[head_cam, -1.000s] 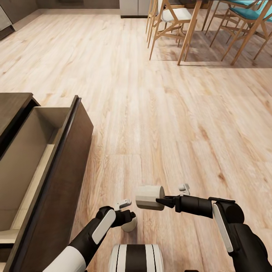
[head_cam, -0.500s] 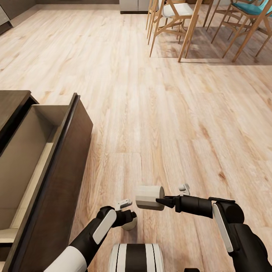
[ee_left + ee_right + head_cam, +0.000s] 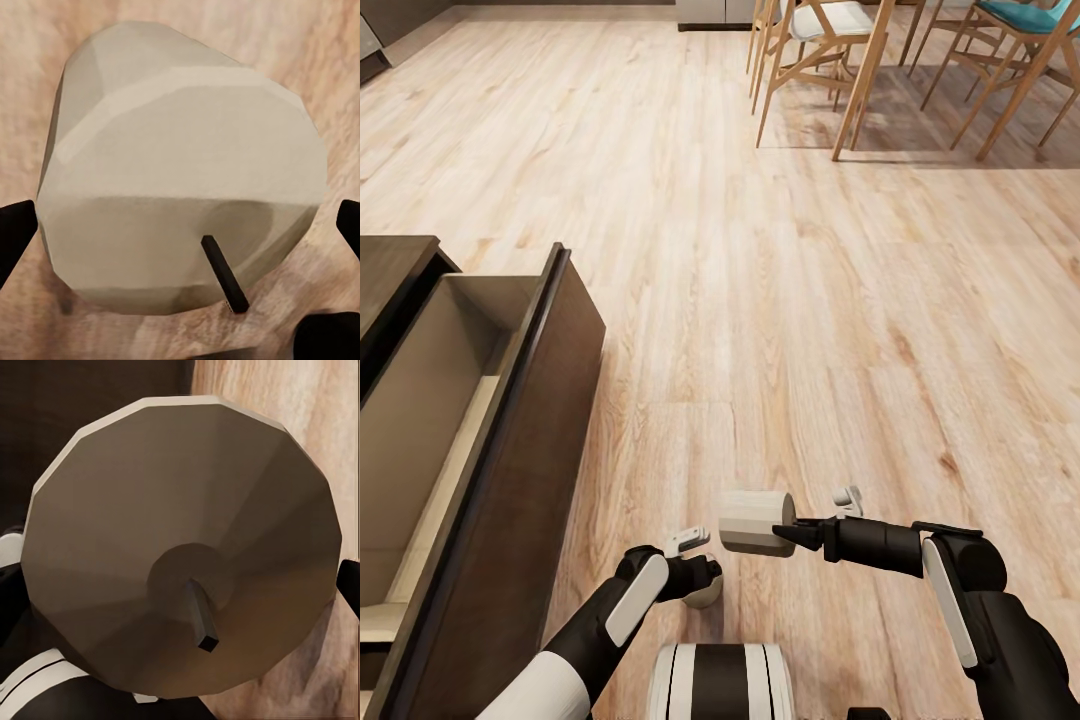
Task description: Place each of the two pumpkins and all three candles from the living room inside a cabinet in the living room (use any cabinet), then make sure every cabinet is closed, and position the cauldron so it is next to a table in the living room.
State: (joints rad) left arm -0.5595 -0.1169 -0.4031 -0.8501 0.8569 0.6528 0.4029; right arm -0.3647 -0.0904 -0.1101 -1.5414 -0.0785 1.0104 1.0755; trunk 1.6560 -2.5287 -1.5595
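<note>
A long, low dark-brown cabinet (image 3: 510,480) runs down the left edge of the head view. Its drawer (image 3: 430,440) is pulled wide open, showing a pale beige inside; the part of the inside that can be seen holds nothing. Pale wood floor (image 3: 760,280) fills the middle of the frame, and wooden chairs (image 3: 820,50) stand at the upper right.

Low in the frame, the right gripper (image 3: 785,533) reaches toward the left from the lower right and pinches a short white candle (image 3: 753,521) lying on its side, held above the floor. In the right wrist view this candle (image 3: 180,562) shows its round end with a dark wick at the centre, and one dark fingertip (image 3: 351,583) sits against its edge.

The left gripper (image 3: 705,585), at lower centre, clamps a second candle (image 3: 703,596), mostly hidden behind it. In the left wrist view the second candle (image 3: 180,180) sits between two dark fingertips (image 3: 15,229), touching the left one, wick pointing toward the camera.

Both candles are near the drawer, outside it.
</note>
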